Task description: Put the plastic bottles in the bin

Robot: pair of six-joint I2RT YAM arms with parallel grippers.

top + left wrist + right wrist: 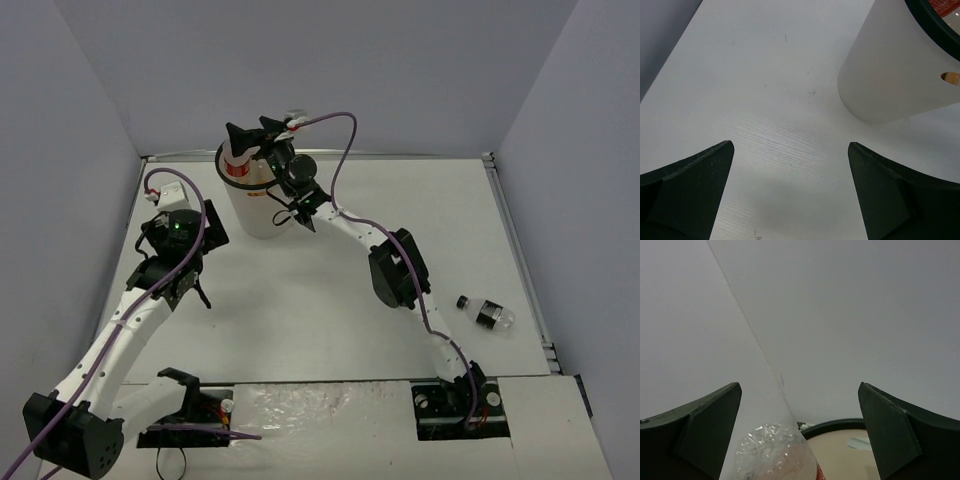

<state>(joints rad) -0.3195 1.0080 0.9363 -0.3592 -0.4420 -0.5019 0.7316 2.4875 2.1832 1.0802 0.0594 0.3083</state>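
Observation:
The bin (262, 210) stands at the back of the table, white with a black rim (840, 424). Right above its mouth hangs my right gripper (255, 135), open. Just below its jaws, a clear bottle with a red label (238, 165) sticks up out of the bin; in the right wrist view its clear end (775, 452) sits low between the spread fingers, touching neither. Another clear bottle (487, 314) lies on the table at the right. My left gripper (182, 212) is open and empty, close to the left of the bin (890, 75).
Grey walls close in the table at the back and on both sides. The right arm (395, 265) stretches diagonally across the middle of the table. A metal rail (520, 260) runs along the table's right edge.

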